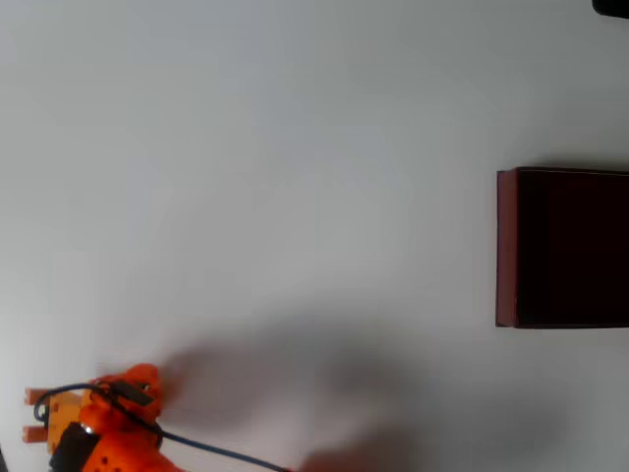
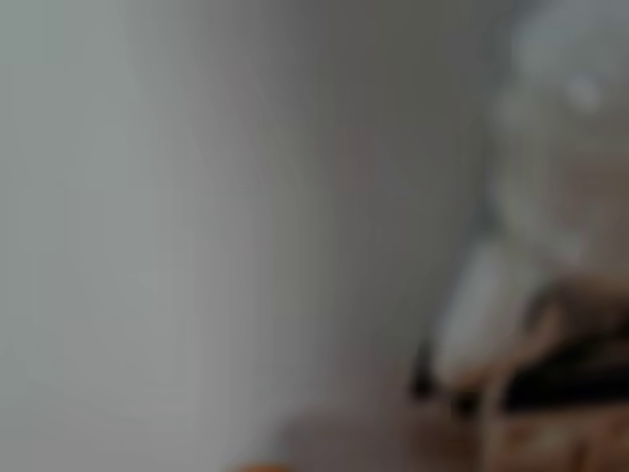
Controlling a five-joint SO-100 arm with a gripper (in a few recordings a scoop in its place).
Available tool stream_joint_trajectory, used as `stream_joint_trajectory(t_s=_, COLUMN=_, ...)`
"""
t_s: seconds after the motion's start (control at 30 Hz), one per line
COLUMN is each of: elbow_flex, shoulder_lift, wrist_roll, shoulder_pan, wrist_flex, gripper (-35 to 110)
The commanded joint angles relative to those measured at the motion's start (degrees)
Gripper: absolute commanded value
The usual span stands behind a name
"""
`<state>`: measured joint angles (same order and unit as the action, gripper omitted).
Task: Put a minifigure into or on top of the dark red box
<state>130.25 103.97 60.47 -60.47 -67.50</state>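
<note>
In the overhead view the orange arm sat at the bottom left corner of the pale surface [image 1: 295, 147], its hand [image 1: 142, 382] low over the surface with a dark cable trailing off to the right, while the dark red box [image 1: 506, 246] lay at the right edge, well apart from the arm, its near-black inside showing nothing in it. Whether the hand was open, closed or holding anything could not be told from either picture. The wrist view was badly blurred: it gave a pale whitish shape at the right that might have been the minifigure [image 2: 560, 197] close to the camera, though that was only a guess, and the overhead view offered no figure on the surface to confirm it. The likely risk was a long carry across the whole surface; if the grip on so small a toy was slight, it could slip out on the way or strike the near wall of the box and fall outside
</note>
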Motion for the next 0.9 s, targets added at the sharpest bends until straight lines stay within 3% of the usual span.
stream_joint_trajectory(t_s=0.0, elbow_flex=-0.35, shoulder_lift=0.35, wrist_roll=0.35, shoulder_pan=-0.70, wrist_flex=0.18, gripper=24)
stream_joint_trajectory(t_s=0.87, elbow_flex=-0.09, shoulder_lift=-1.58, wrist_roll=-2.55, shoulder_pan=0.18, wrist_flex=2.46, gripper=17)
